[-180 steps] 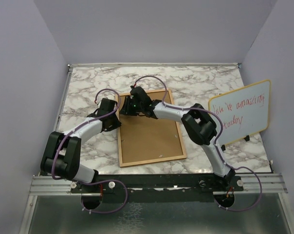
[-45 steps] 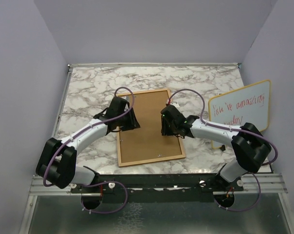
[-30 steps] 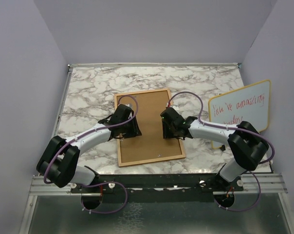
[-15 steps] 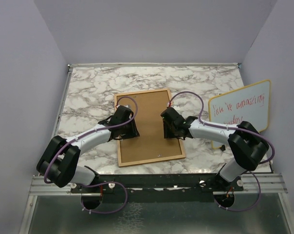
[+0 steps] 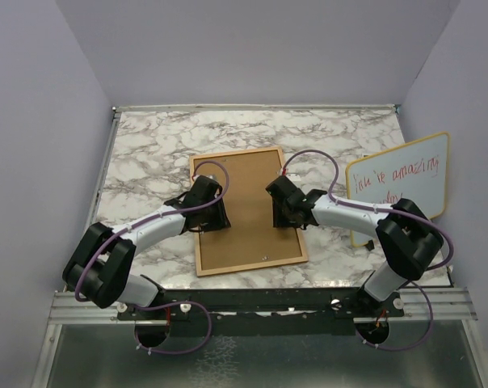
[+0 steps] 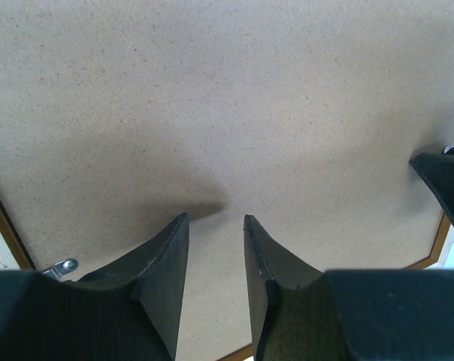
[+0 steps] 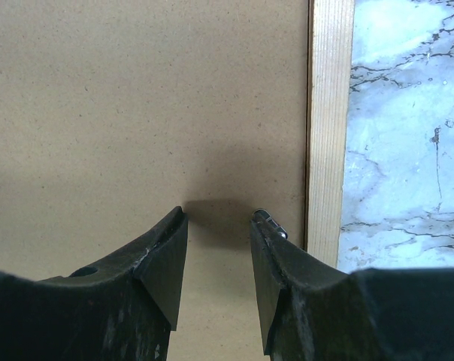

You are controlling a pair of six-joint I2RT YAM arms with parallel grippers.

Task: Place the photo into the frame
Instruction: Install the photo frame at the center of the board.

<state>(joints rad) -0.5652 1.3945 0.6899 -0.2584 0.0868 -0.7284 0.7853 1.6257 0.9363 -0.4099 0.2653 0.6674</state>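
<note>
The frame [image 5: 248, 234] lies face down in the middle of the bench [image 5: 147, 153], a little turned, with its brown back board up. I judge it lies so because the photo goes in from behind. The photo itself shows in no view, so I cannot say if it is already under the board. The left tool [image 6: 216, 226] is over the left part of the board. The right tool [image 7: 218, 218] is over the right part, just beside the wooden rim [image 7: 329, 135]. Both have a narrow gap between the fingers, with nothing in it. One finger of the right tool is at a small metal tab [image 7: 270, 222], probably to turn it and lock the board. At the right edge of the bench stands a whiteboard [image 5: 401, 182]. Its red handwriting seems to read "You're amazing today". No brand is visible.
</note>
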